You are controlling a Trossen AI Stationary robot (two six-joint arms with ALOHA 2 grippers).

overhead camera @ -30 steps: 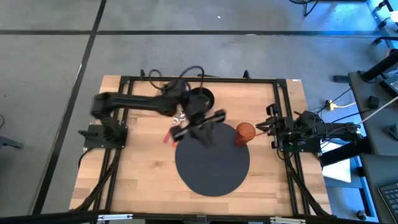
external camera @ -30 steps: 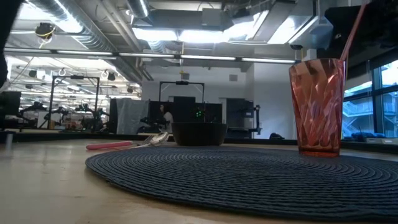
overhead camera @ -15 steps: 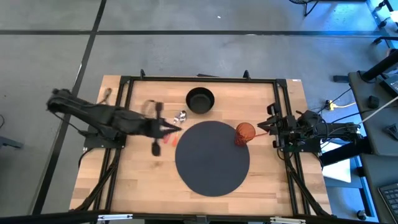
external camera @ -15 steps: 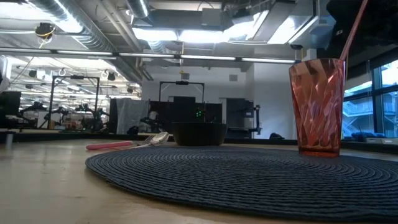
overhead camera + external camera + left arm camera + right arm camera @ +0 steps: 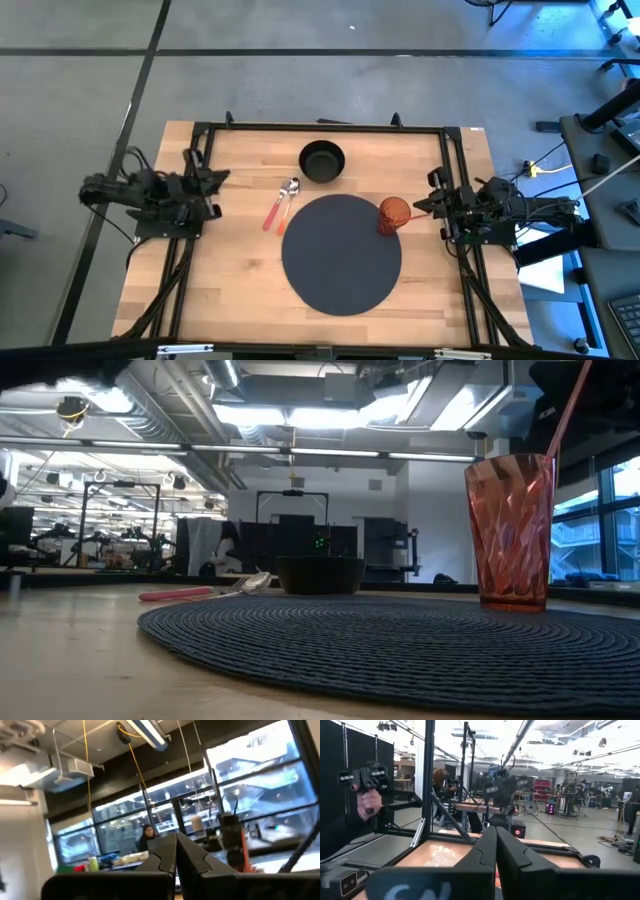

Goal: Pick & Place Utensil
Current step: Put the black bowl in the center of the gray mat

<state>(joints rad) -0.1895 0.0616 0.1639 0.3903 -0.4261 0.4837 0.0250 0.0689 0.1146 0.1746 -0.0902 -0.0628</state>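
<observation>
A fork with a pink-red handle lies flat on the wooden table, just left of the round dark placemat; the low view shows the fork too. My left gripper is drawn back at the table's left edge, far from the fork, and the left wrist view shows that gripper shut and holding nothing. My right gripper waits at the right edge, and its own view shows this gripper shut.
A black bowl stands past the mat's far edge. A red tumbler with a straw stands on the mat's right rim, close to my right gripper. Black frame rails run along the table's left and right sides. A person's hand shows in the room.
My left arm has pulled away from above the mat's far-left rim and the fork, swinging to the table's left edge and folding back there. The fork, bowl and tumbler have stayed where they were.
</observation>
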